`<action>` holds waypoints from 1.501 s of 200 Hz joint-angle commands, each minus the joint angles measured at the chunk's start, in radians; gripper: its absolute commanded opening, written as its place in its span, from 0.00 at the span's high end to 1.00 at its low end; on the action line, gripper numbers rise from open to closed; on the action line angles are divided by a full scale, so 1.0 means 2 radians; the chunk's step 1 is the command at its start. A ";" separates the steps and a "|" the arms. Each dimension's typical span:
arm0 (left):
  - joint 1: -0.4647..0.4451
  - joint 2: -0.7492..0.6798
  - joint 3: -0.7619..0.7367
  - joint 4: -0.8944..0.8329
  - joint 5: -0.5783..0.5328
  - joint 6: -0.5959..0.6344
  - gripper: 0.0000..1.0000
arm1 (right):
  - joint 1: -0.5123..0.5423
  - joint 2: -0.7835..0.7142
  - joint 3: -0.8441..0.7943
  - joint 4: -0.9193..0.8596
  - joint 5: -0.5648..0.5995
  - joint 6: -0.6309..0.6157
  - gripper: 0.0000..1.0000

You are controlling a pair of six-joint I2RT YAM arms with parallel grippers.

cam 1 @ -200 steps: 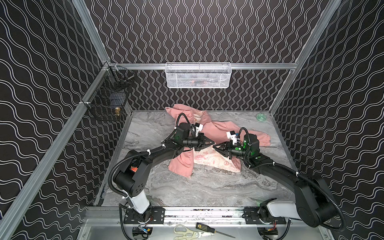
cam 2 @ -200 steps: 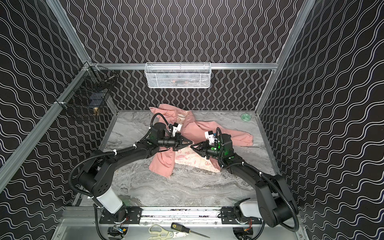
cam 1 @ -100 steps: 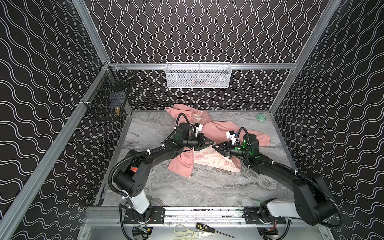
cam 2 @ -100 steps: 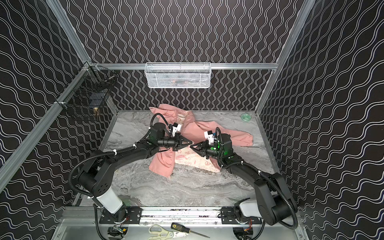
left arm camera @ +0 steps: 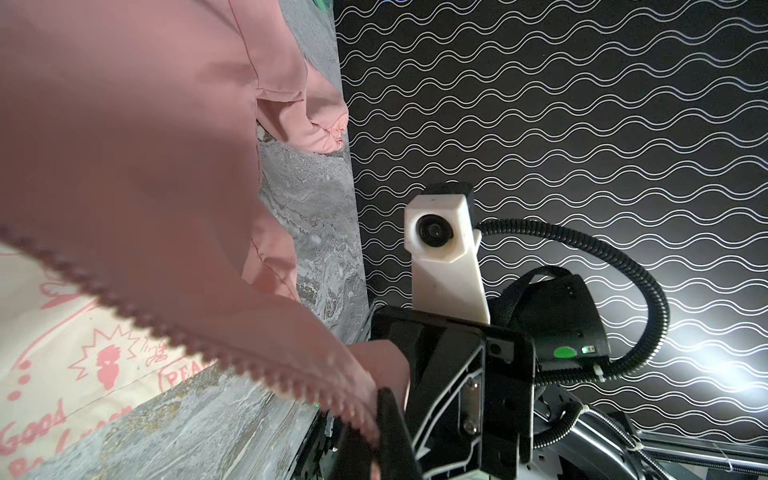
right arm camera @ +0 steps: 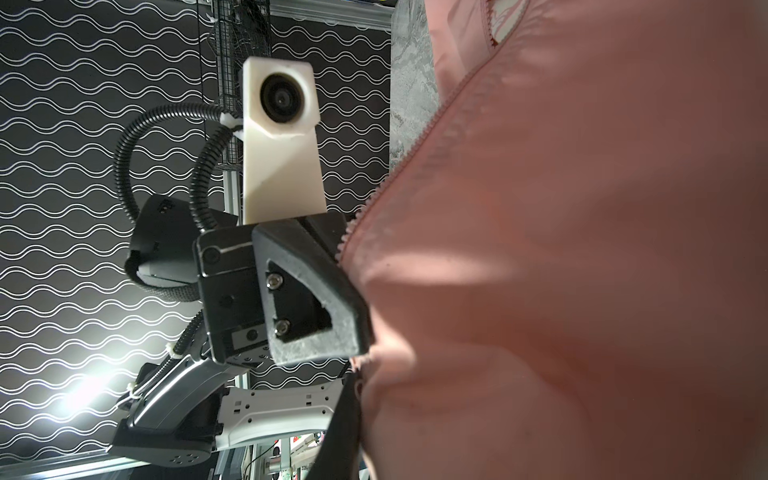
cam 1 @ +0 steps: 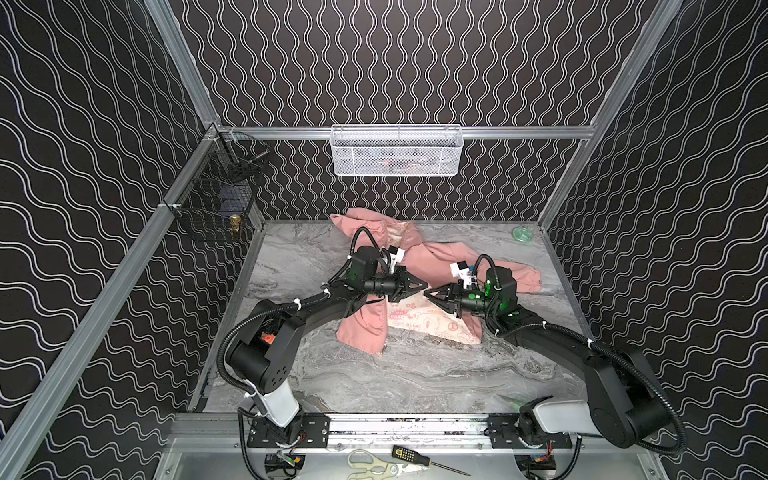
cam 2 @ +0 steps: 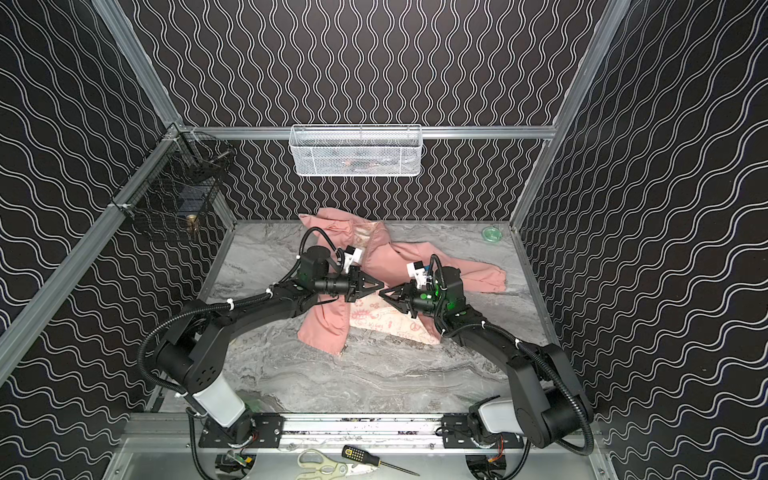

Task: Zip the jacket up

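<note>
Black jaws of the left gripper (cam 1: 424, 286) are clamped tight on one toothed front edge (right arm camera: 415, 149) of the jacket (cam 1: 365, 328). It lies open in the middle of the table (cam 1: 415, 374), cream lining (cam 1: 432, 324) up. Just beside, the right gripper (cam 1: 429, 294) has its jaws drawn almost together over the facing edge, a pinch as far as the left wrist view shows. Thin cloth could slip or twist if the arms pull apart, leaving teeth misaligned. Against a second ago the arms sit much the same; only the right jaws have narrowed.
</note>
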 commanded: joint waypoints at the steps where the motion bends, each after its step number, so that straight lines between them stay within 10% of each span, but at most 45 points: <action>1: 0.001 -0.004 -0.001 0.018 0.008 -0.007 1.00 | 0.002 -0.001 0.001 0.030 -0.003 0.006 0.91; 34: 0.003 -0.006 -0.001 0.011 0.006 -0.004 1.00 | 0.006 0.000 0.004 0.029 -0.003 0.005 0.96; 87: 0.010 -0.025 -0.001 -0.029 -0.011 0.018 0.71 | 0.010 -0.007 0.014 -0.020 0.010 -0.022 1.00; 135: 0.044 -0.087 0.013 -0.237 -0.077 0.133 0.64 | 0.010 -0.021 0.056 -0.178 0.059 -0.114 1.00; 191: 0.055 -0.204 -0.002 -0.452 -0.250 0.257 0.66 | 0.010 -0.010 0.174 -0.492 0.280 -0.255 1.00; 261: 0.064 -0.333 -0.051 -0.517 -0.385 0.249 0.72 | -0.001 -0.037 0.223 -0.624 0.520 -0.207 1.00; 300: 0.069 -0.302 -0.080 -0.514 -0.267 0.222 0.67 | -0.022 -0.082 0.175 -0.527 0.383 -0.254 1.00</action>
